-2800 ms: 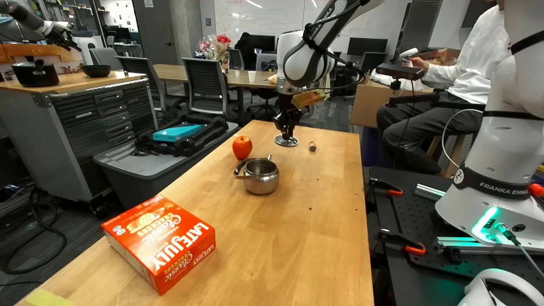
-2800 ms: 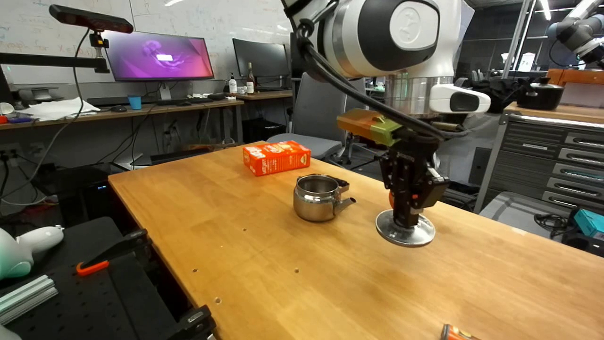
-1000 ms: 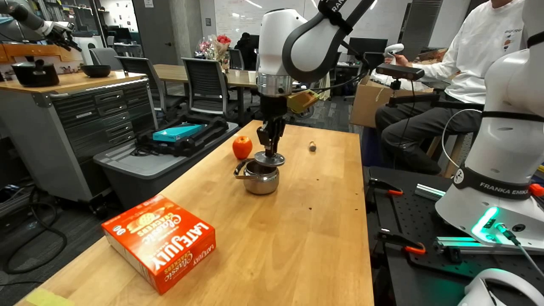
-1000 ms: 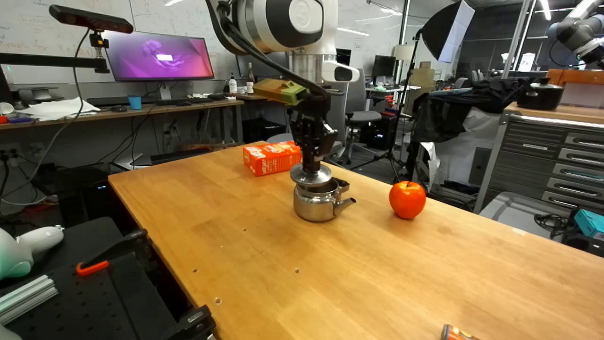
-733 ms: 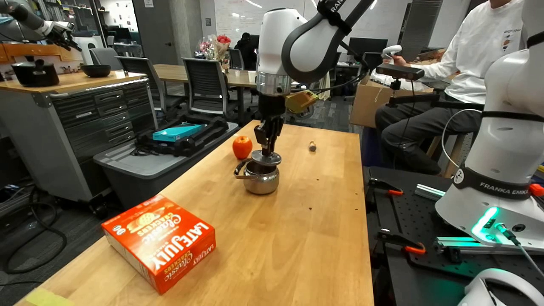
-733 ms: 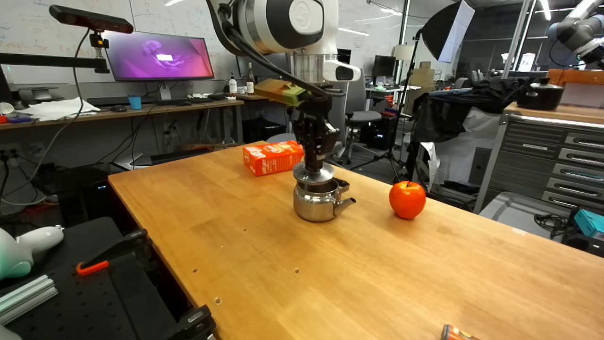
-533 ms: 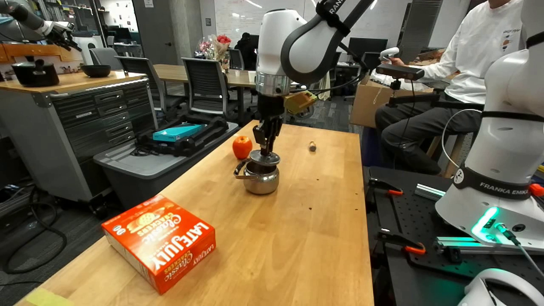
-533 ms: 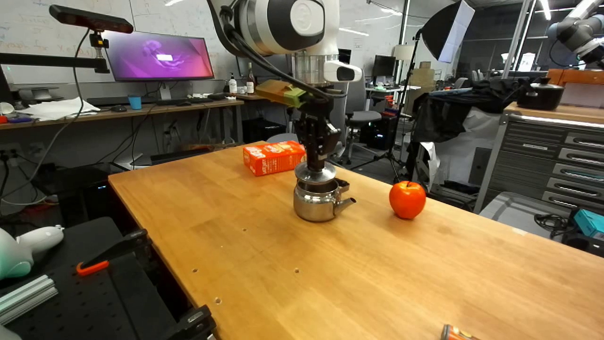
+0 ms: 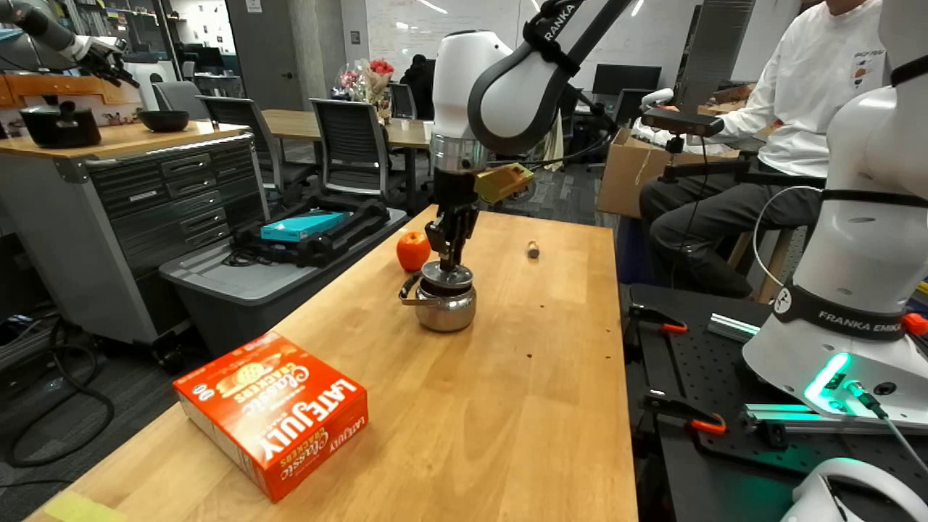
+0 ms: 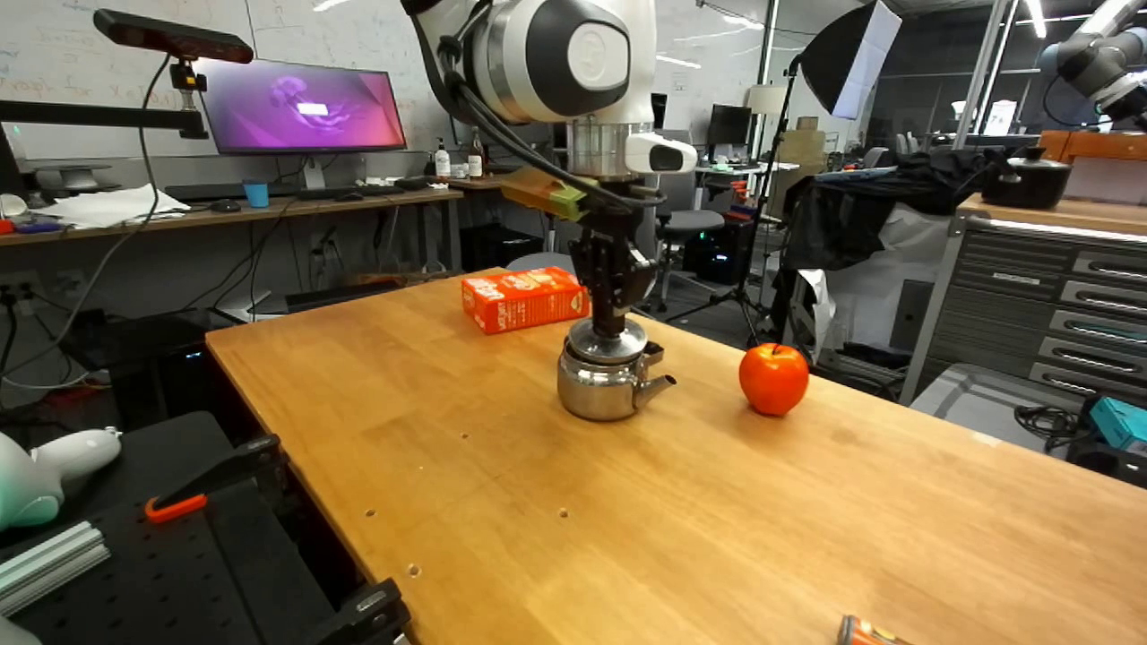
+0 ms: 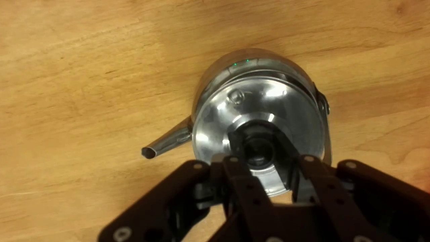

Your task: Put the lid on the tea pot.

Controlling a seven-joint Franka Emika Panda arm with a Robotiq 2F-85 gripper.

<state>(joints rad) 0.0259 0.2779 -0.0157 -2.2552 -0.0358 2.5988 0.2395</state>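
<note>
1. My black metal tool pinches tight on the dark knob of the round shiny silver metal lid.
2. I see the lid right over the small round steel teapot; I can't tell if they touch.

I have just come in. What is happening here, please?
The robot's gripper is closed on a silver lid, holding it just above the steel tea pot. It does not look seated yet: an exterior view shows a dark gap beneath. A red apple and a cracker box lie apart from them.
</note>
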